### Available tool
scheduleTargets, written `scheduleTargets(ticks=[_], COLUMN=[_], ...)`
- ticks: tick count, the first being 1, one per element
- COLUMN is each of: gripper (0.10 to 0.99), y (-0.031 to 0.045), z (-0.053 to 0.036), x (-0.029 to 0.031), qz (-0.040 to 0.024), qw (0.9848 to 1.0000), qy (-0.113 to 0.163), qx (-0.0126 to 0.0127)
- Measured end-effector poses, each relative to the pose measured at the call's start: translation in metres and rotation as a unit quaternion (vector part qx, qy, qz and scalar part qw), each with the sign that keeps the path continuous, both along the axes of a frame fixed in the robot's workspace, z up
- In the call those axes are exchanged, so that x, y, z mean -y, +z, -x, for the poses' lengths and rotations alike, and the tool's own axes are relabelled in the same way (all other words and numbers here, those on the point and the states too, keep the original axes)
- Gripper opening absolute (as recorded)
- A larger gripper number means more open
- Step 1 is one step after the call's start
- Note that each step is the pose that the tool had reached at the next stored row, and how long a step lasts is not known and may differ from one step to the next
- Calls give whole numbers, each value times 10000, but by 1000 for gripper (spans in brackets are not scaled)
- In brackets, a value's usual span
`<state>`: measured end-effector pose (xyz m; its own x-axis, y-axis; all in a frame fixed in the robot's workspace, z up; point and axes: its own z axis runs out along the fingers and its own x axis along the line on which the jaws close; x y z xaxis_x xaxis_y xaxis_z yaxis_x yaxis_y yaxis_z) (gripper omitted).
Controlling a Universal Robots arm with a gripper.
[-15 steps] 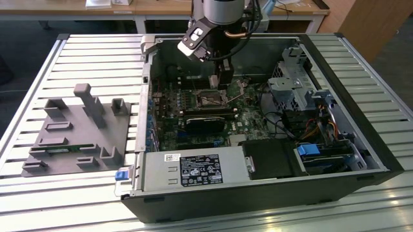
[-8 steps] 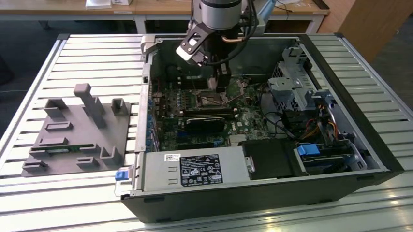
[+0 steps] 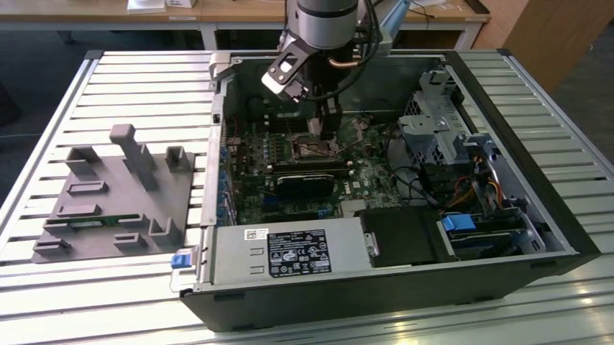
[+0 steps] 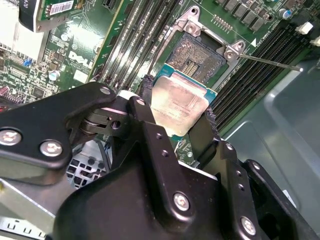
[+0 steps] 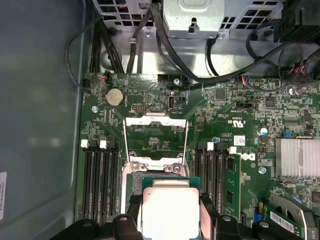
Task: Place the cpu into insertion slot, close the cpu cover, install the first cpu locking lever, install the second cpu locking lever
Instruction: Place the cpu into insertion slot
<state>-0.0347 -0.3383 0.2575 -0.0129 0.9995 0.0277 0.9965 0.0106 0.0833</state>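
Step one in hand: claw (image 4: 177, 102) clamped on cpu (image 4: 184, 100), hovering just beside insertion slot (image 4: 197, 55). The cpu cover (image 5: 156, 119) looks raised. Seating needs square alignment.

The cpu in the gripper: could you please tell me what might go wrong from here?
1. The gripper holds the cpu by its edges, unseated, near the open insertion slot; lowered askew, it might bend the slot's contacts.
2. The cpu cover stands raised beside the slot; the fingers could knock it.
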Motion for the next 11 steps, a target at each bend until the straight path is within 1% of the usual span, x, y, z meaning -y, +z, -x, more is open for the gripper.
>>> scheduleTargets(ticks=[11], gripper=[541], y=[-32], z=[0], x=[0], qz=[0], qw=[10000], qy=[0], qx=[1])
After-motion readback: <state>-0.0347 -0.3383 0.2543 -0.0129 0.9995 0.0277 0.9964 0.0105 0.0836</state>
